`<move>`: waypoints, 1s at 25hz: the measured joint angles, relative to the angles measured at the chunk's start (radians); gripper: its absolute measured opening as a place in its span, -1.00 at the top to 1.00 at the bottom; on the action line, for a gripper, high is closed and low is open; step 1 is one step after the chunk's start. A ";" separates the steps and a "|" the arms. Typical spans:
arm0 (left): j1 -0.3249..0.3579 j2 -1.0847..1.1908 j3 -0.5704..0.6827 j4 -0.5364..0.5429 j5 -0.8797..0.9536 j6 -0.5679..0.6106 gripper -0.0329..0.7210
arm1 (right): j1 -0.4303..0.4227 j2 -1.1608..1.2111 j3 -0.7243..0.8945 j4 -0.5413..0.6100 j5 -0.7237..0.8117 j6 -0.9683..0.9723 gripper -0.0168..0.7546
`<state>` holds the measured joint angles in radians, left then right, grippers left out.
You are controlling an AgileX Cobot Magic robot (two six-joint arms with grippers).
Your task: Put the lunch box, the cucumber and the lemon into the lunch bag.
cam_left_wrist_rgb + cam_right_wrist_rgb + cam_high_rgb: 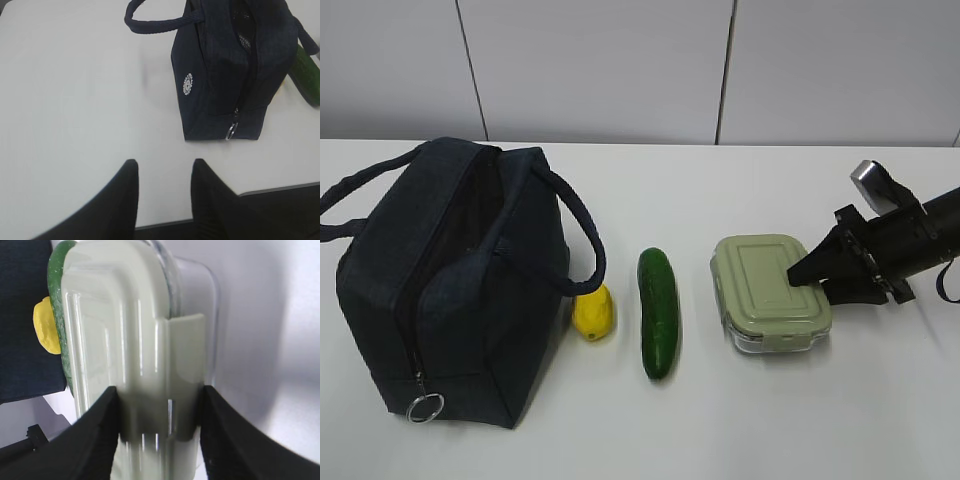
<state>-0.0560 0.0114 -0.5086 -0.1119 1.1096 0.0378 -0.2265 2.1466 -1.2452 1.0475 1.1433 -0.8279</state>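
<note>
The navy lunch bag [450, 280] stands at the left with its top gaping open. To its right lie the yellow lemon [593, 312], then the dark green cucumber [658, 310], then the lunch box [765, 285] with its sage-green lid. My right gripper [815, 280] reaches in from the right and is shut on the box's right end. In the right wrist view its fingers [102, 435] press both sides of the lunch box [125, 340]. My left gripper [165, 165] hangs open and empty over the table's near edge, short of the lunch bag [220, 75].
The bag's two loop handles [582, 235] fall to either side of its mouth, and its metal ring pull [424, 407] hangs at the front bottom. The lemon [44, 325] and cucumber [56, 300] lie between box and bag. White tabletop [820, 420] surrounds everything.
</note>
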 joint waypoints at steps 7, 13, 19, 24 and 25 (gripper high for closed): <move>0.000 0.000 0.000 0.000 0.000 0.000 0.28 | 0.000 0.000 0.000 0.000 0.000 0.000 0.03; 0.000 0.000 0.000 0.000 0.000 0.000 0.28 | 0.000 0.000 0.000 0.000 0.000 0.000 0.03; 0.000 0.000 0.000 0.000 0.000 0.000 0.28 | 0.000 0.000 0.000 0.000 0.000 0.000 0.04; 0.000 0.000 0.000 0.000 0.000 0.000 0.28 | 0.000 0.000 0.000 0.000 0.000 0.000 0.05; 0.000 0.000 0.000 0.000 0.000 0.000 0.28 | 0.000 0.000 0.000 0.000 0.000 0.000 0.05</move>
<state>-0.0560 0.0114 -0.5086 -0.1119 1.1096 0.0378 -0.2265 2.1466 -1.2452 1.0475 1.1433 -0.8279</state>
